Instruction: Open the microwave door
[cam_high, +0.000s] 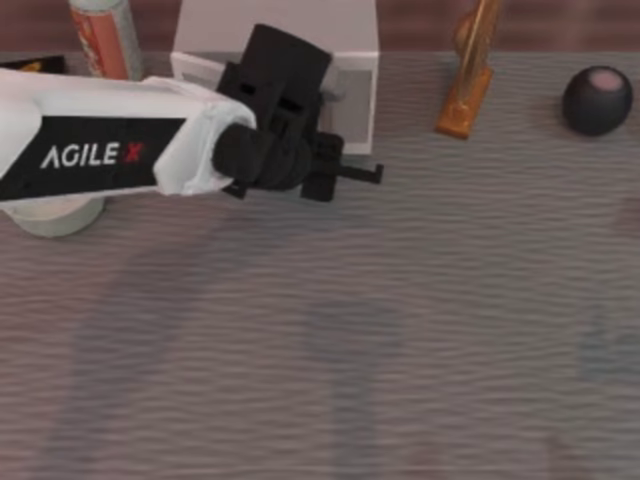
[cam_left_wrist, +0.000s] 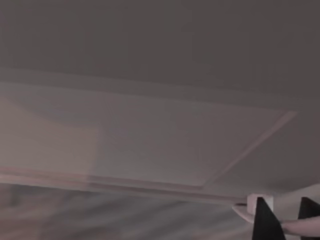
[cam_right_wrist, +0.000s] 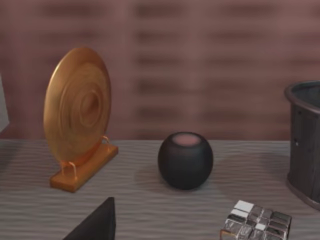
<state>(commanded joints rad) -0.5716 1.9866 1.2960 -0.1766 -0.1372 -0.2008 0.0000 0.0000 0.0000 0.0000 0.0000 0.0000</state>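
The left tool is clenched on the handle bar of the microwave door, at the surface's far left-centre. Risk: a straight pull ignoring the hinge arc could slip the handle or drag the microwave.

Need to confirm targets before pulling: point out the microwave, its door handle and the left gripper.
microwave (cam_high: 290, 25): top view, its roof.
door handle (cam_left_wrist: 260, 201): left wrist view, pale end by the fingertips.
left gripper (cam_high: 370, 174): top view, at its tips.
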